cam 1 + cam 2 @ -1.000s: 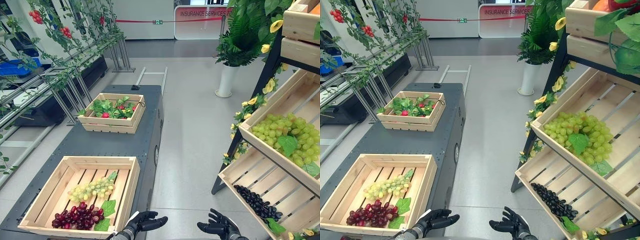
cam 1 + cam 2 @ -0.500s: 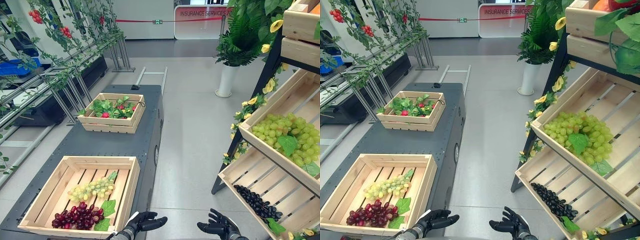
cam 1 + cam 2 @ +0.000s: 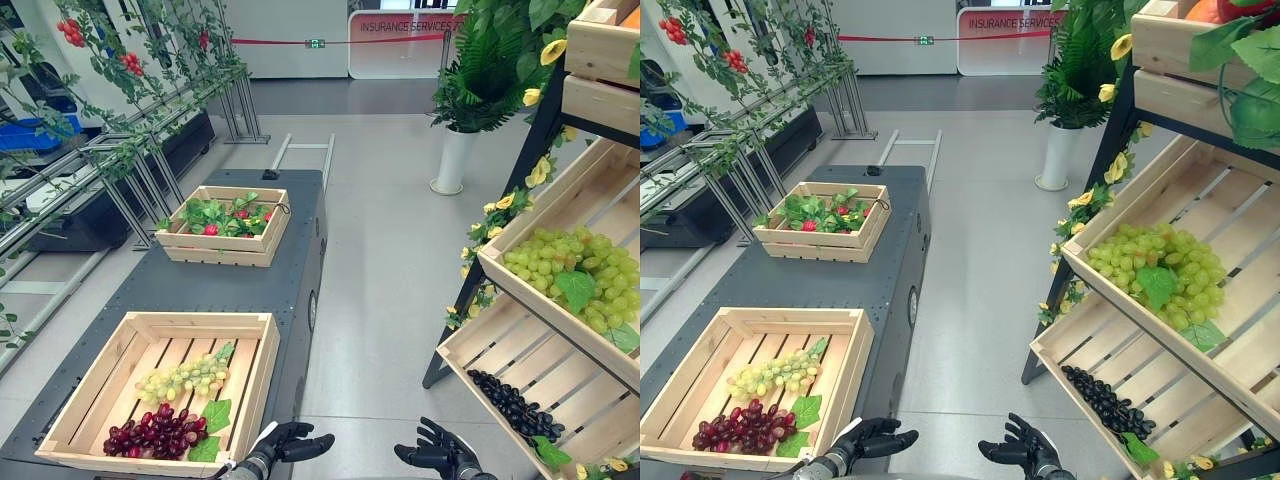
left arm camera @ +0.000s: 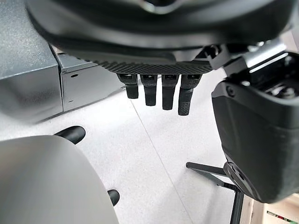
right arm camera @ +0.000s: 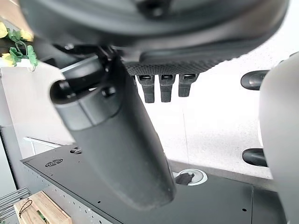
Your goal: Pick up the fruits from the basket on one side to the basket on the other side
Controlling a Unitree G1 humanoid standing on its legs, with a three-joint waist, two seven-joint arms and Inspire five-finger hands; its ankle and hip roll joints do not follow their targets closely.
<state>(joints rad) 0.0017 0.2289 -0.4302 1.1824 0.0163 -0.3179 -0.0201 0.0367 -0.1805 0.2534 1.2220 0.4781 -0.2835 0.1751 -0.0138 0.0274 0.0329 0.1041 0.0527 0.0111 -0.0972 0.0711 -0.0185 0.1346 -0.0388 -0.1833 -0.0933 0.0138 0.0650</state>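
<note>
A wooden crate [image 3: 250,375] sits on the near end of a dark cart, holding a green grape bunch [image 3: 185,378] and a red grape bunch [image 3: 155,432]. To the right, a slanted shelf crate [image 3: 520,225] carries a large heap of green grapes [image 3: 580,275]; the crate below it holds black grapes [image 3: 515,405]. My left hand [image 3: 290,442] hovers low beside the near crate's right corner, open, with nothing in it. My right hand [image 3: 432,455] hangs over the floor between cart and shelf, fingers [image 5: 161,86] relaxed and bare. The left hand's fingers [image 4: 159,91] point at the floor.
A second crate [image 3: 222,245] with leafy red fruit stands at the cart's far end. The dark cart [image 3: 290,270] runs along the left. A potted plant [image 3: 455,150] stands behind the shelf. Vine racks [image 3: 150,130] line the far left. Grey floor separates cart and shelf.
</note>
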